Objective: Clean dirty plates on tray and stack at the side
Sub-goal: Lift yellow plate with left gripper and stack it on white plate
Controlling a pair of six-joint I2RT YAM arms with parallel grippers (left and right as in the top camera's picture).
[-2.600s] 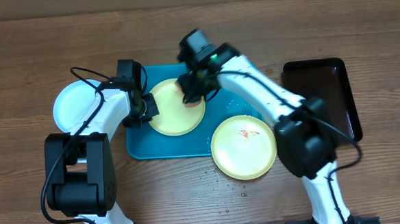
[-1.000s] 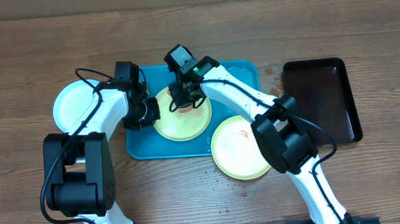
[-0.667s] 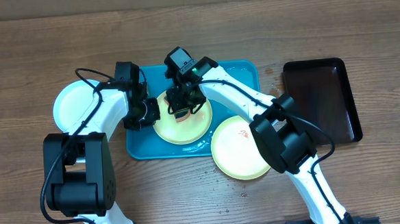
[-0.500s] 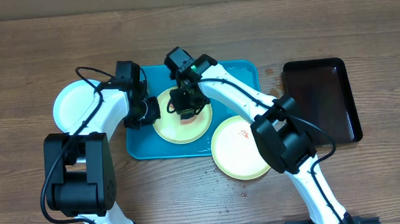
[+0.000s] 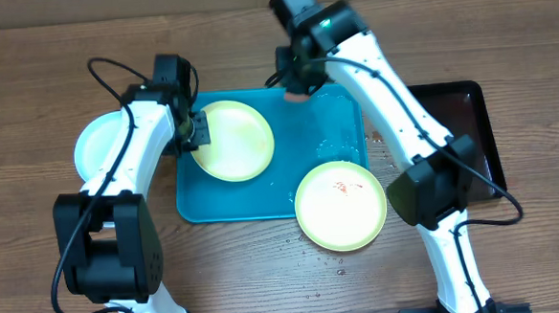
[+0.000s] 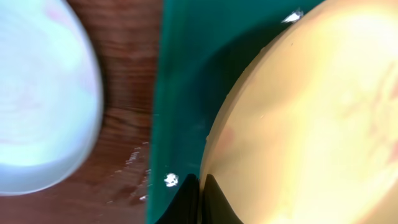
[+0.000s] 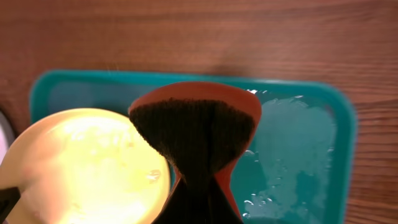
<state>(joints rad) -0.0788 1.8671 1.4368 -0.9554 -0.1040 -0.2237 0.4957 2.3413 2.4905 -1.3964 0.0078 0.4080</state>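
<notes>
One yellow-green plate (image 5: 233, 140) is held up over the tray's (image 5: 327, 140) left half, its rim pinched by the left end effector (image 5: 195, 132); the right end effector (image 5: 297, 79) is squeezing a sponge (image 5: 298, 91) above the tray's far edge. Carrying that plate level toward the pale plate (image 5: 92, 152) at the bench's (image 5: 515, 259) left edge is looking wisest.

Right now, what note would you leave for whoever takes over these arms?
Left pincer: shut on the rim of the yellow-green plate, over the tray; plate looks smear-free.
Right pincer: shut on the sponge, near the tray's far edge.
Pale plate: on the table, left of the tray.
Left to do: wipe the smeared plate at the tray's near right corner; stack all three.
</notes>
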